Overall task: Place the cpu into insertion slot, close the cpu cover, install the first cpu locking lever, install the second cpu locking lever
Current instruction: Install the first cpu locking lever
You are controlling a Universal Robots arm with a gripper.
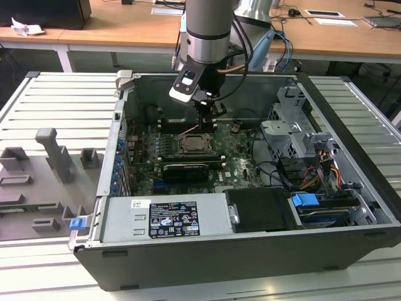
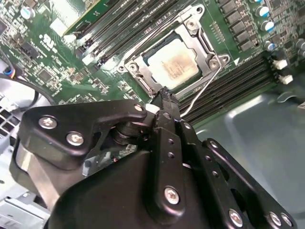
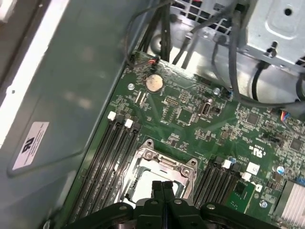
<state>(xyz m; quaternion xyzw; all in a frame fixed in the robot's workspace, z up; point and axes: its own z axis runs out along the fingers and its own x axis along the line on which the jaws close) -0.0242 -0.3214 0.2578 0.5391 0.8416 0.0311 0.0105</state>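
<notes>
Starting at the exterior view's left, grey fixture blocks (image 1: 53,157) lie on the slatted surface (image 1: 62,100), well apart from the tool. Nearer it comes the open computer case (image 1: 250,263), with the green motherboard (image 1: 144,157) on its floor.

The tool (image 1: 210,114) hangs inside the case. Its fingers are pressed together with no gap and nothing visibly between them, and its tips are right over the insertion slot (image 1: 193,144). In the second wrist view the cpu (image 2: 177,64) sits seated in that slot, just beyond the tool's tips, and the cpu cover (image 2: 206,50) lies flat around its metal top. A thin wire locking lever (image 2: 204,89) runs along the socket's edge, its free end just beside the tips.

Placing and covering look done, and a lever step seems in hand. I cannot tell whether either lever is hooked. Seating one would call for pressing it down and tucking it under its catch. Beyond the tool, toward the exterior view's right, stands the drive cage (image 1: 291,125).
</notes>
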